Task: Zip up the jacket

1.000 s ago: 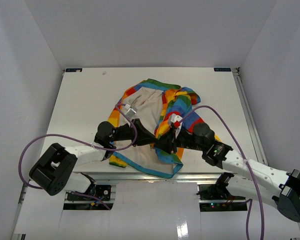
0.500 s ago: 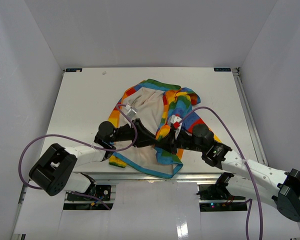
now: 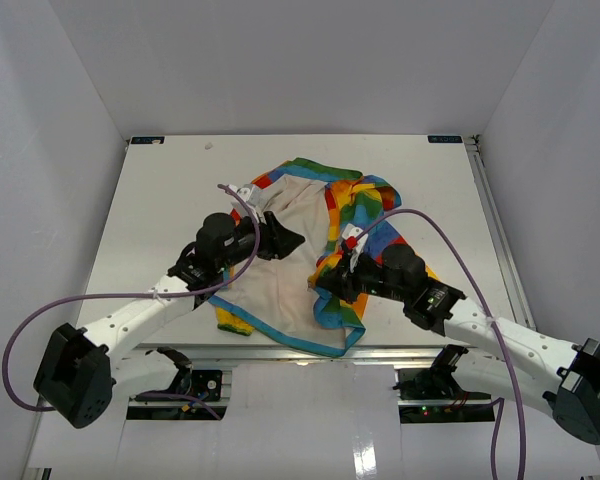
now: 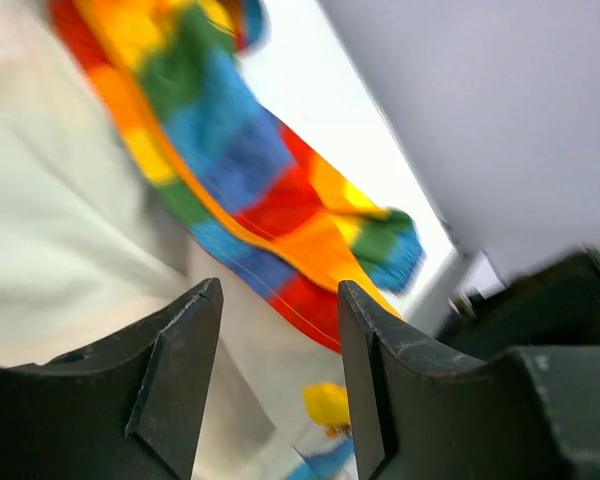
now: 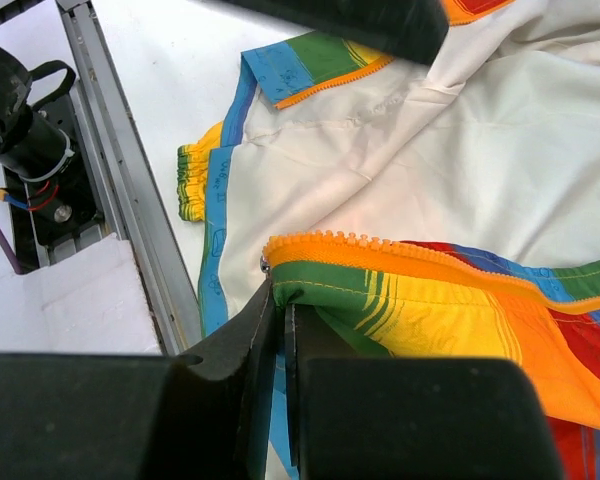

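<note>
Jacket [image 3: 352, 205] spread open mid-table [image 3: 160, 200], lining [image 3: 285, 280] up. Right gripper [image 5: 278, 300] pinched tight on zipper edge [image 5: 380, 250] by hem; left gripper [image 4: 280, 320] parted, empty, above lining. Best fetch opposite zipper edge [image 5: 325, 88], align bottoms

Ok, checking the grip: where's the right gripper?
Right of centre in the top view, the right gripper is shut on the jacket at its zipper edge.
</note>
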